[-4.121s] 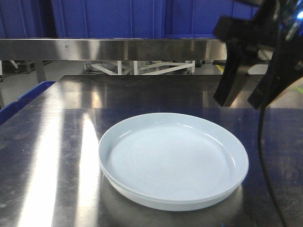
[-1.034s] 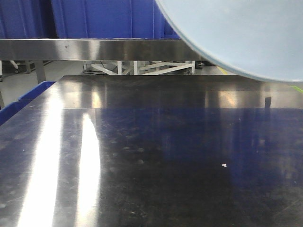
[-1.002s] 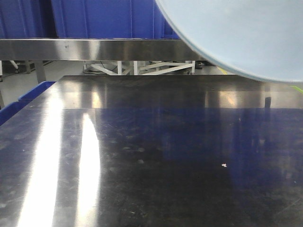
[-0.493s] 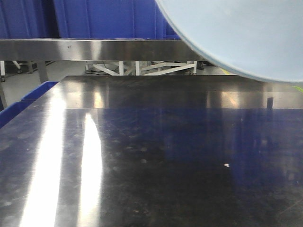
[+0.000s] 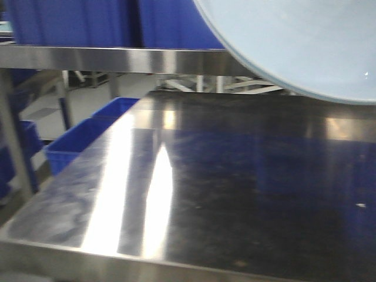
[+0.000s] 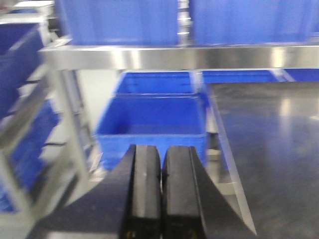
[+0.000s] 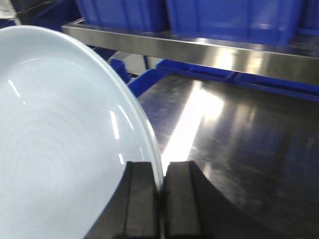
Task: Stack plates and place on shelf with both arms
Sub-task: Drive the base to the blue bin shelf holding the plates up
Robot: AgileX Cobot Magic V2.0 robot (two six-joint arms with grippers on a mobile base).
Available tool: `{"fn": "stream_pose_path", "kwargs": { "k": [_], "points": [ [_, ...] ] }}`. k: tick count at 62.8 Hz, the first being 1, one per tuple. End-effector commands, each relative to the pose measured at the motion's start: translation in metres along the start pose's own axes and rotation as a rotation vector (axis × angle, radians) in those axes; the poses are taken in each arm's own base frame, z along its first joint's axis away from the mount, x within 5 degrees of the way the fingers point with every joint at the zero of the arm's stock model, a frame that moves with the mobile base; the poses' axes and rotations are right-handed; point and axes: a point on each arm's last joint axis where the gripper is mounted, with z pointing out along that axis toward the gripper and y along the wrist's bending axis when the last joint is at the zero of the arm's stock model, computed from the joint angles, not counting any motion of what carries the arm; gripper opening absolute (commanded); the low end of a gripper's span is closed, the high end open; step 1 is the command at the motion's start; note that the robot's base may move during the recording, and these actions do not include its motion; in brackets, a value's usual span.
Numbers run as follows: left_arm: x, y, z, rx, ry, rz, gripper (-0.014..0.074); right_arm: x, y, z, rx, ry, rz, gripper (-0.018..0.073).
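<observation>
Right wrist-mounted view shows your right gripper [image 7: 160, 185] clenched on only the rim of the glossy white round plates [image 7: 60, 139], tilted in mid-air at frame left, so they could pivot or slip. Your left gripper [image 6: 162, 191] is closed on nothing. The long brushed-steel shelf [image 7: 209, 50] crossing the upper frame could catch a rim, while the dark steel tabletop [image 7: 249, 149] offers room.

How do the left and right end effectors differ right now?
The right end effector is shut on the rim of the plates, holding them tilted; the left end effector is shut on nothing. The right one hangs over the tabletop; the left one points past its edge toward a blue crate. Both are dark and face the shelf.
</observation>
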Motion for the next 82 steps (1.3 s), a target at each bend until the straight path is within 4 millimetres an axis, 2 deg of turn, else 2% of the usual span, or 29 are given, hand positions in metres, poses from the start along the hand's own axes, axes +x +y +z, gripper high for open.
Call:
{"fn": "stream_pose_path", "kwargs": {
  "k": [1,82],
  "points": [
    [-0.0173,0.0005,-0.0020,-0.005,-0.107,-0.011,0.0084,-0.0189,0.0001,-0.0038,0.012,-0.136,0.000,0.0057],
    [-0.0173,0.0005,-0.0020,-0.005,-0.107,-0.011,0.0084,-0.0188,0.0001,-0.0038,0.012,-0.135,0.000,0.0057]
  ]
}}
